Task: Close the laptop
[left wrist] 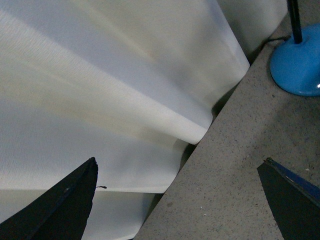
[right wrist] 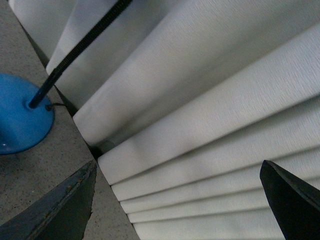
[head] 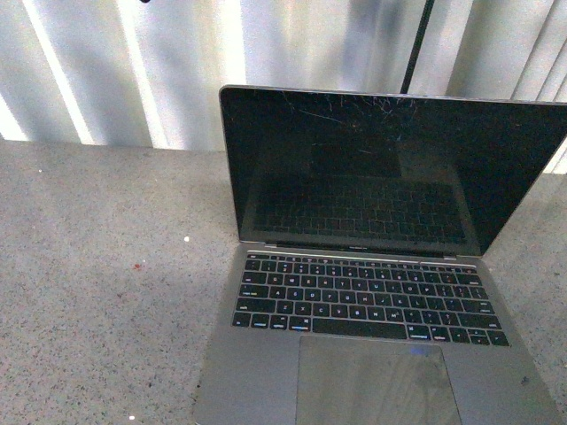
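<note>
Slim grey-silver metal laptop (head: 372, 266), lid up, not yet shut, on right side of speckled grey bench (head: 97, 266); left gripper (left wrist: 180, 162) and right gripper (right wrist: 178, 162) wide, empty.

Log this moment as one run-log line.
task: close laptop | laptop: open, screen dark, on grey table | left jaws: open, empty | right jaws: open, empty | arms: out of front view

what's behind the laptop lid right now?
White pleated curtain and a thin black pole rising above the laptop. Its open lid covers the pole's lower part and the table behind it, but the wrist views show the pole's round blue base there.
</note>
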